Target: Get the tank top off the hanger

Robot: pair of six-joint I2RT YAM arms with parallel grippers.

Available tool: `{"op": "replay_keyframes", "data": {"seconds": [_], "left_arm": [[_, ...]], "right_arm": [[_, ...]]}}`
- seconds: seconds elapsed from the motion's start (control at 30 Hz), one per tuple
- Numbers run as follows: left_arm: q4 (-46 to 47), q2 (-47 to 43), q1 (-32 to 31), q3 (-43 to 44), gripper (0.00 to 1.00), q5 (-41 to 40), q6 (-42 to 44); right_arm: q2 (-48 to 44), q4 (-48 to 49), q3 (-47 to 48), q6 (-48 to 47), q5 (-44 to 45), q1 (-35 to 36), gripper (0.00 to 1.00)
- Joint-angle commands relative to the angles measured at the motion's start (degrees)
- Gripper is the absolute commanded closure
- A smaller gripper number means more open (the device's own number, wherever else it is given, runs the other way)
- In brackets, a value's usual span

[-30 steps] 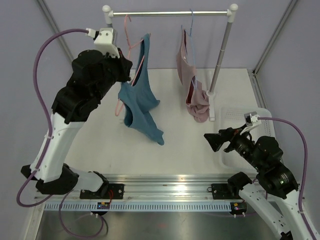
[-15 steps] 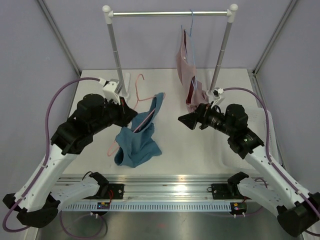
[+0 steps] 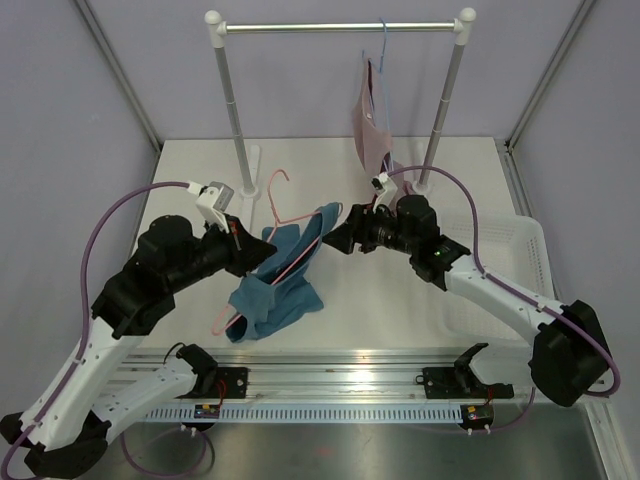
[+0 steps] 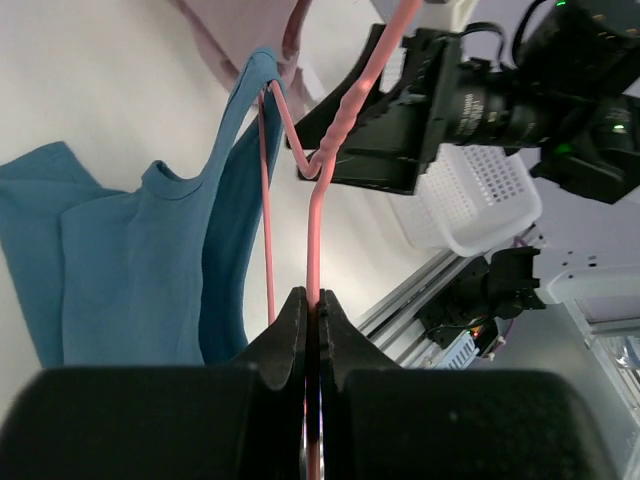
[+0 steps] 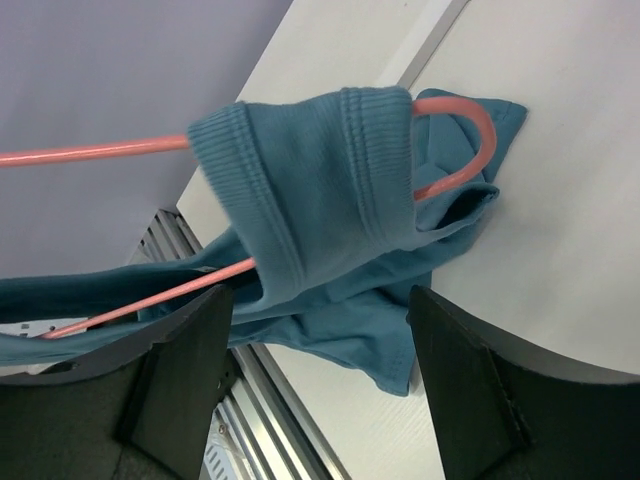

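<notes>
The teal tank top (image 3: 268, 293) hangs above the table, both straps (image 5: 310, 170) still looped over the pink wire hanger (image 3: 297, 252). The hanger's hook (image 3: 279, 183) points toward the back. My left gripper (image 3: 254, 262) is shut on a hanger wire (image 4: 314, 250), seen close up between its tips (image 4: 316, 312). My right gripper (image 3: 336, 240) is at the strap end of the hanger. It is open, and the strap and hanger shoulder (image 5: 455, 108) sit just ahead of its spread fingers (image 5: 178, 390).
A clothes rack (image 3: 232, 110) stands at the back, with a dusty pink top (image 3: 372, 135) on a light blue hanger. A white basket (image 3: 505, 255) sits at the right. The metal rail (image 3: 330, 385) runs along the near edge.
My left arm has brought the hanger and tank top down from the rack and holds them above the table. My right arm has swung in from the right to the strap, its jaws narrowing a little.
</notes>
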Motion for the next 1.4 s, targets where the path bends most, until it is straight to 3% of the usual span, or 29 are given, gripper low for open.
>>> {"op": "replay_keyframes", "data": {"seconds": [0.0, 0.23, 0.3, 0.33, 0.43, 0.57, 0.67, 0.73, 0.9, 1.0, 1.03, 1.1, 1.2, 1.23, 1.37], "left_arm": [[5.78, -0.99, -0.25, -0.04, 1.0, 5.12, -2.05], [5.07, -0.72, -0.25, 0.31, 1.0, 6.0, -1.79], [4.9, -0.64, -0.25, 0.57, 1.0, 6.0, -1.7], [4.81, -0.64, -0.25, 0.75, 1.0, 5.39, -1.61], [1.93, -0.99, -0.25, 2.24, 1.0, 1.81, -0.56], [-4.5, -0.99, -0.25, 5.84, 1.0, -5.24, 3.91], [-7.22, -1.08, -0.25, 8.04, 1.0, -2.36, 7.78], [-8.37, -1.6, -0.25, 8.92, 1.0, 0.18, 9.63], [-7.23, -3.8, -0.25, 9.71, 1.0, 2.92, 10.69], [-6.45, -3.8, -0.25, 11.56, 1.0, -2.59, 9.56], [-3.74, -3.71, -0.25, 11.65, 1.0, -6.96, 8.07], [1.88, -3.97, -0.25, 9.38, 1.0, -8.41, 6.49], [21.54, -5.03, -0.25, 0.54, 1.0, -5.87, 2.53], [32.56, -4.86, -0.25, -1.51, 1.0, -4.65, 0.96], [52.06, 1.1, -0.25, -5.05, 1.0, -4.11, 1.55]], "right_arm": [[2.31, 6.95, 3.23, -1.89, -0.08, 0.79, 0.23], [4.34, 9.5, 4.73, -2.24, 0.88, 0.88, 0.27], [5.22, 9.94, 5.08, -2.24, 1.58, 0.88, 0.47], [5.4, 9.77, 5.25, -2.41, 1.93, 0.88, 0.76], [5.05, 6.87, 5.61, -3.64, 4.83, 0.88, 0.99], [1.63, -0.58, 5.34, -6.71, 15.86, 0.88, 1.0], [0.66, -5.07, 6.39, -9.44, 28.06, 0.7, 1.0], [1.09, -9.64, 8.5, -10.67, 31.72, 0.18, 1.0], [5.66, -13.96, 13.95, -11.38, 27.88, -0.44, 1.0], [4.62, -13.53, 14.22, -10.94, 19.72, -0.44, 1.0], [3.56, -12.39, 13.61, -10.07, 16.91, -0.44, 1.0], [0.05, -8.7, 11.76, -9.01, 7.15, -0.44, 1.0], [-4.26, -6.23, 11.32, -6.29, -4.89, -0.35, 1.0], [-5.4, -5.97, 11.06, -5.24, -7.09, -0.35, 1.0], [-12.59, -11.47, 11.67, -6.89, -13.87, -0.35, 1.0]]}}
